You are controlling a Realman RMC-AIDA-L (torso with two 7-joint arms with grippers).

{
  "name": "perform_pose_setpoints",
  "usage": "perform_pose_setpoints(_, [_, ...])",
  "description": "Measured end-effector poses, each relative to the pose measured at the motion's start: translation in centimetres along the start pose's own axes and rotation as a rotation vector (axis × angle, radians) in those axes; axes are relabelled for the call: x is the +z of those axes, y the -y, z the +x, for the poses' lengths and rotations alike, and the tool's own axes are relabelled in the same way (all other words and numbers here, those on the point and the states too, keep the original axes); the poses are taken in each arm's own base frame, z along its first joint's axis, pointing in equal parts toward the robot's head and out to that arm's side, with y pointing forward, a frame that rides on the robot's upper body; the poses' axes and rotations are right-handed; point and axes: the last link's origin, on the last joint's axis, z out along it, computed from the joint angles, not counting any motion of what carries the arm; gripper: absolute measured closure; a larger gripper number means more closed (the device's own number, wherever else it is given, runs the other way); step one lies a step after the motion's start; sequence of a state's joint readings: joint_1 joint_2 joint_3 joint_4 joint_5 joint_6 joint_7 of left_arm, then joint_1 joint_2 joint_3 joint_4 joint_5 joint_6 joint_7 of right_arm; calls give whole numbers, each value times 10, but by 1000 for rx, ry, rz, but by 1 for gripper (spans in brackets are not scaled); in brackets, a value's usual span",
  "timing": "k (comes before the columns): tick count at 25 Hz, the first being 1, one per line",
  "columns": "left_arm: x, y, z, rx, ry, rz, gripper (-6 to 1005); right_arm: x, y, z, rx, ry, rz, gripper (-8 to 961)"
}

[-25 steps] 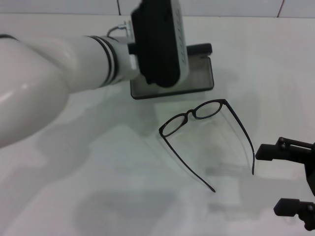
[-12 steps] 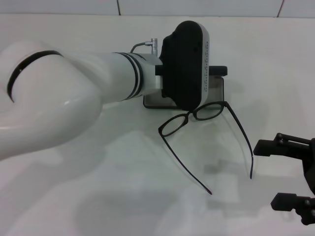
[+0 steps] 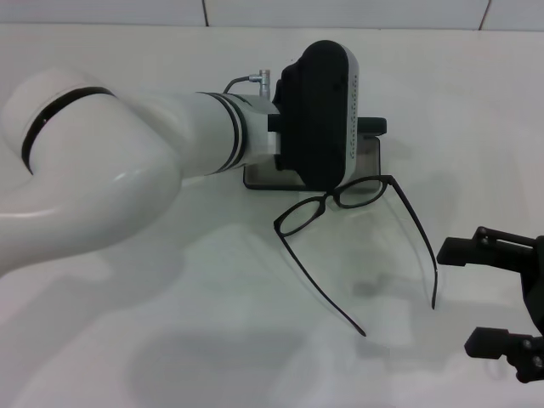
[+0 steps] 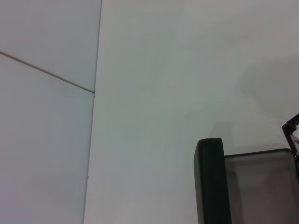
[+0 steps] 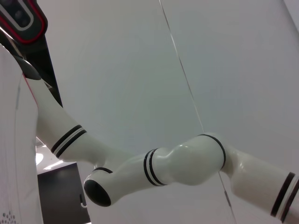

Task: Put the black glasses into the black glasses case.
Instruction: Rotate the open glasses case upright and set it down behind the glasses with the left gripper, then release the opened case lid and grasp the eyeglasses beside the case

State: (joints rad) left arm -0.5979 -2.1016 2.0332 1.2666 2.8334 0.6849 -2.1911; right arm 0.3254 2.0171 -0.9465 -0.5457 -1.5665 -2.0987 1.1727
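At about twelve o'clock from the middle of the white tabletop (image 3: pixel 170 340), the black glasses case (image 3: pixel 367 153) lies open with its grey lining up, most of it hidden behind the left arm's wrist housing. The left claw (image 3: pixel 316 115) hangs right over the case, but I cannot tell whether it is gripping the case or merely touching it. Compared with a second ago, the case has moved only a little to the right, and the arm has moved slightly along with it; over the last half second it has barely shifted. The case's near edge now sits just beside the lens rims.

The black glasses (image 3: pixel 340 200) rest unfolded near the centre, lenses pointing toward twelve o'clock, both temple arms trailing toward five and six o'clock. They have hardly moved.

Down at four o'clock the right claw (image 3: pixel 497 297) waits high, its two fingers spread wide apart and holding nothing, just beyond the tip of the nearer temple.

I judge the case is now placed for loading, and picking up the glasses remains undone.
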Motion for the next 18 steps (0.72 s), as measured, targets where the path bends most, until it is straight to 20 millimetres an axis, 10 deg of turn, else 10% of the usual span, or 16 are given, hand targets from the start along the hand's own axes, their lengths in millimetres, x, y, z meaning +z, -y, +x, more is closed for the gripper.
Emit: perform_pose_setpoints(18, [-15,6,7,-24,-53,61,572,-2,2,-1,-7,0,20,128])
